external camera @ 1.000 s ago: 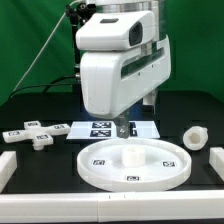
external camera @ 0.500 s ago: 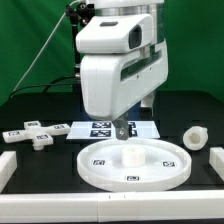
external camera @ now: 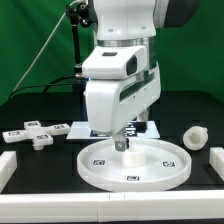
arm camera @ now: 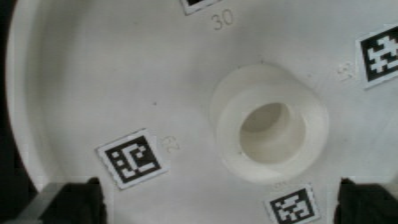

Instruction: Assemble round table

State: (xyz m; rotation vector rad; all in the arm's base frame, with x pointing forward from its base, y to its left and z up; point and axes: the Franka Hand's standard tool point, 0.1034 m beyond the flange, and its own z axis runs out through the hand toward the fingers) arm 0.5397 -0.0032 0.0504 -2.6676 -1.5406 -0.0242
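The large white rimmed round disc [external camera: 150, 166] lies flat at the front of the table. It fills the wrist view [arm camera: 125, 90], where its raised centre hub [arm camera: 270, 122] with a hole shows. My gripper [external camera: 124, 144] hangs just above the disc, close to the hub, open and empty. In the wrist view my gripper [arm camera: 217, 205] has one dark fingertip [arm camera: 80, 200] on each side, set wide apart over the disc. The short thick cylinder leg [external camera: 194, 137] lies at the exterior view's right. The cross-shaped foot piece [external camera: 38, 134] lies at the exterior view's left.
The marker board [external camera: 82, 128] lies behind the disc, partly hidden by the arm. White border rails stand at the exterior view's left [external camera: 6, 166] and right [external camera: 216, 164]. A green backdrop and a dark stand are behind the table.
The arm has come down and forward. My gripper has moved from above the disc's far rim to just over the disc near its hub. The parts have not moved.
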